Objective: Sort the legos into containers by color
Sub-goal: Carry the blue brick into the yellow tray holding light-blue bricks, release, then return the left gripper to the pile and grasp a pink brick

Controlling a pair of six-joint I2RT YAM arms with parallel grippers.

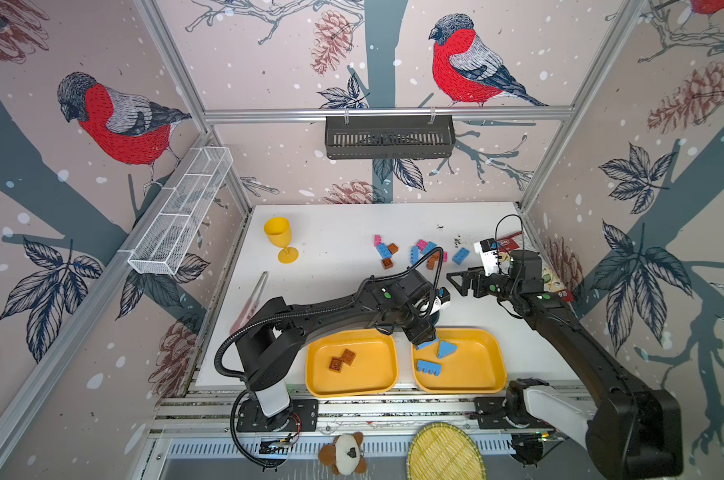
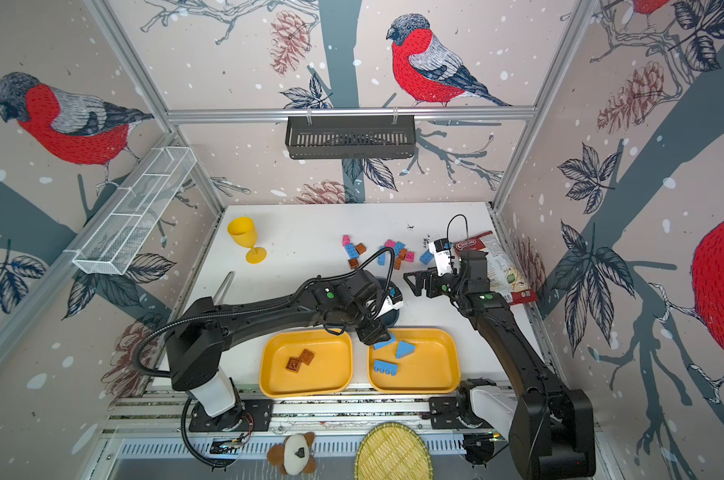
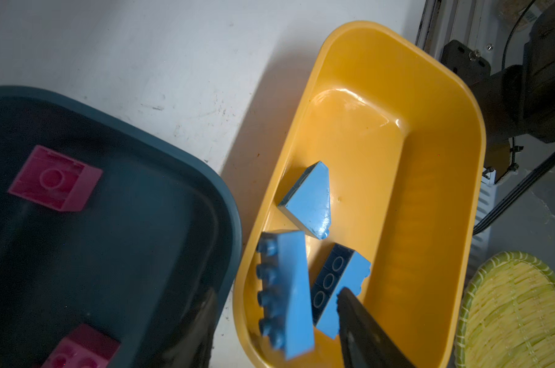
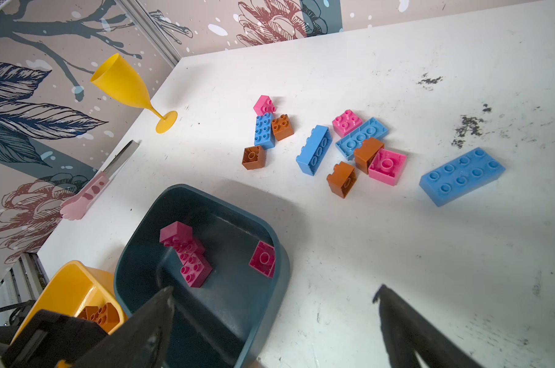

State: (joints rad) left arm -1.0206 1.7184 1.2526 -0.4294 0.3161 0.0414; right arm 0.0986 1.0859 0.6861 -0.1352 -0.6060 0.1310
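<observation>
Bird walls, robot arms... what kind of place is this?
Probably a robot practice booth in a lab: two robot arms bolted to a rail, a metal frame holding wallpapered walls, and a white table with legos to sort.

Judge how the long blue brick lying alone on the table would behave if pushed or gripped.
The long blue brick lies flat, studs up, so it would probably slide rather than tip or roll. Its moulded, sharp-edged body looks stiff. Its smooth, glossy sides may slip in a grip.

Three legos (image 1: 428, 368), seemingly, in right container (image 1: 474, 376)
</observation>
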